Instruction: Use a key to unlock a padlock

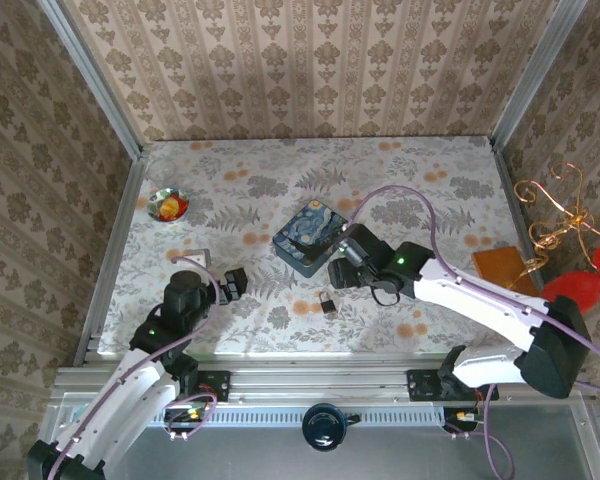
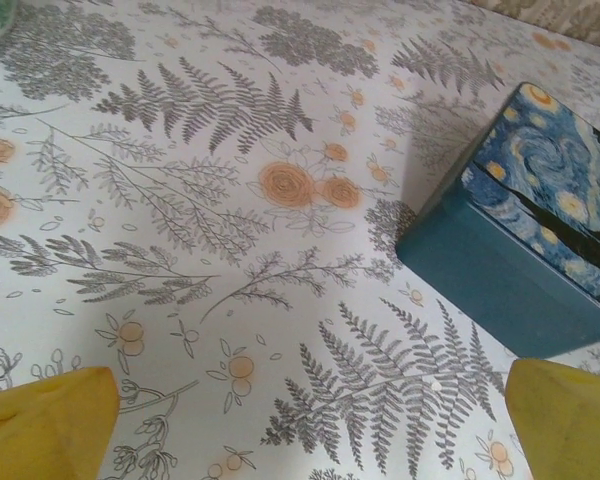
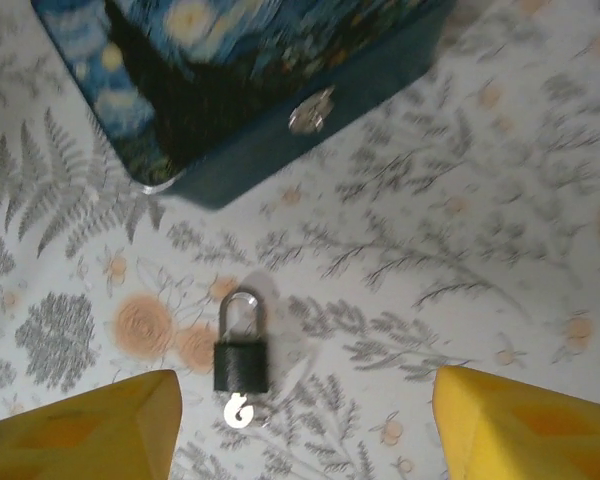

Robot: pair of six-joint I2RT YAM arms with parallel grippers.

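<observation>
The tiny dark padlock (image 3: 241, 362) lies flat on the flowered tablecloth, its pale shackle (image 3: 240, 305) pointing toward the blue starry-night tin (image 3: 230, 80). A small silver key (image 3: 237, 410) sticks out of its bottom. My right gripper (image 3: 300, 430) hovers above it, open, and the lock sits nearer the left yellow finger (image 3: 90, 430). From above, the padlock (image 1: 327, 303) lies just in front of the right gripper (image 1: 340, 273) and the tin (image 1: 308, 237). My left gripper (image 1: 232, 283) is open over bare cloth, with the tin (image 2: 525, 225) ahead to its right.
A small bowl (image 1: 167, 204) with red and yellow contents sits at the far left. A brown flat block (image 1: 504, 268) rests at the table's right edge, with copper wire (image 1: 555, 215) beyond it.
</observation>
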